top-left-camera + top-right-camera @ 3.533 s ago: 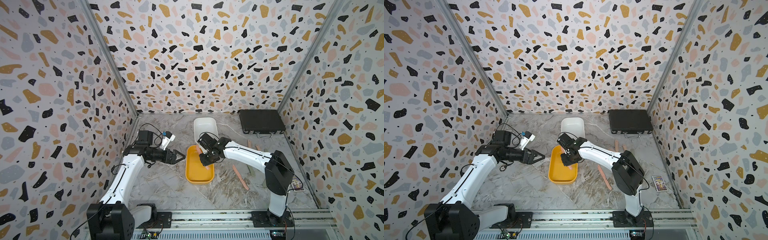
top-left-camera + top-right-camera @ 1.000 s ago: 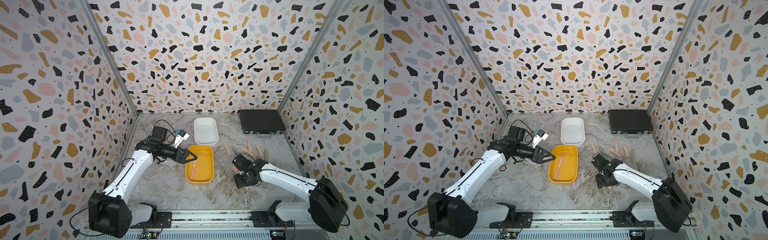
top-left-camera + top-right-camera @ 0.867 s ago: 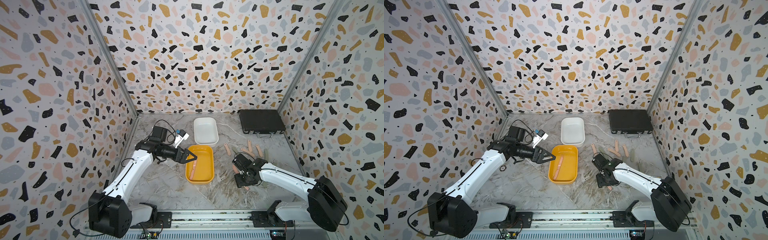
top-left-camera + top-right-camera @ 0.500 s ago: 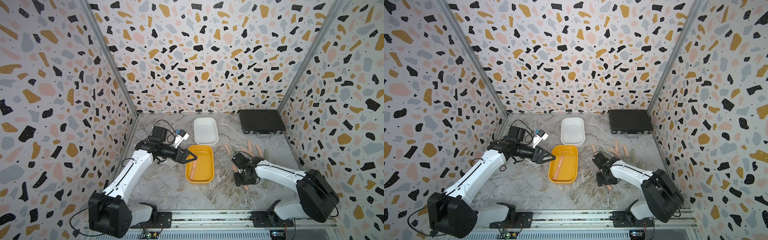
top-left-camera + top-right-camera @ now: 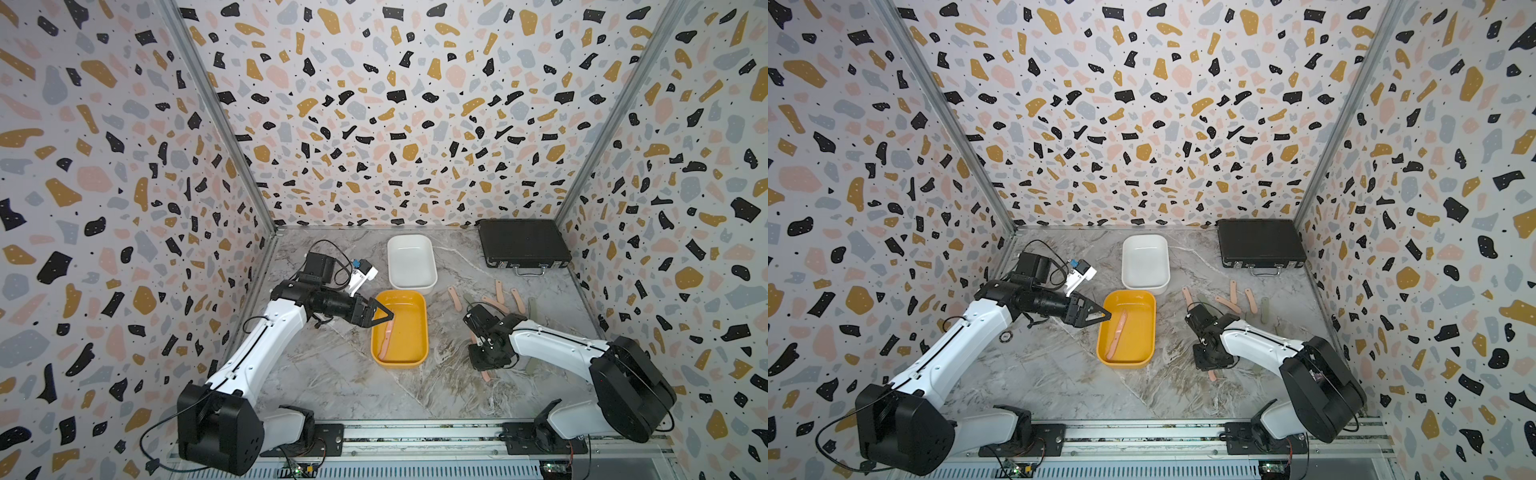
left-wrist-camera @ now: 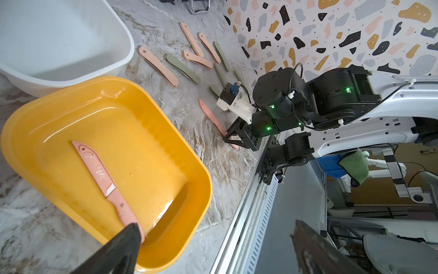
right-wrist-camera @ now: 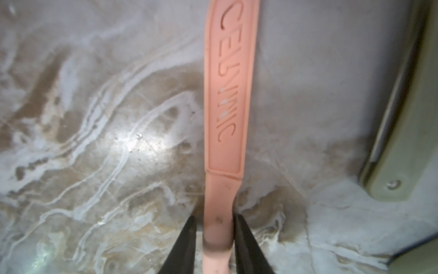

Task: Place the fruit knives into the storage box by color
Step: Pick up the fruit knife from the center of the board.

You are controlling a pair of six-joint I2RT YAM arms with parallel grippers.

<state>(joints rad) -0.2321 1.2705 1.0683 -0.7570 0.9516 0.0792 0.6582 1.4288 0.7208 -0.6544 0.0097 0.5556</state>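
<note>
Clearly, pink knife [image 7: 228, 95] reads CERAMIC; capitals run lengthwise.

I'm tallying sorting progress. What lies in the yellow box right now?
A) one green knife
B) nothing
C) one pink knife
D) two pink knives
C: in both top views and the left wrist view, a single pink knife lies in the yellow box, with no other knife in it.

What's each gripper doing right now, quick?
Left gripper: open, empty, over the yellow plastic tray.
Right gripper: closing on the handle of a pale pink plastic fruit knife lying on the marbled tabletop.
</note>
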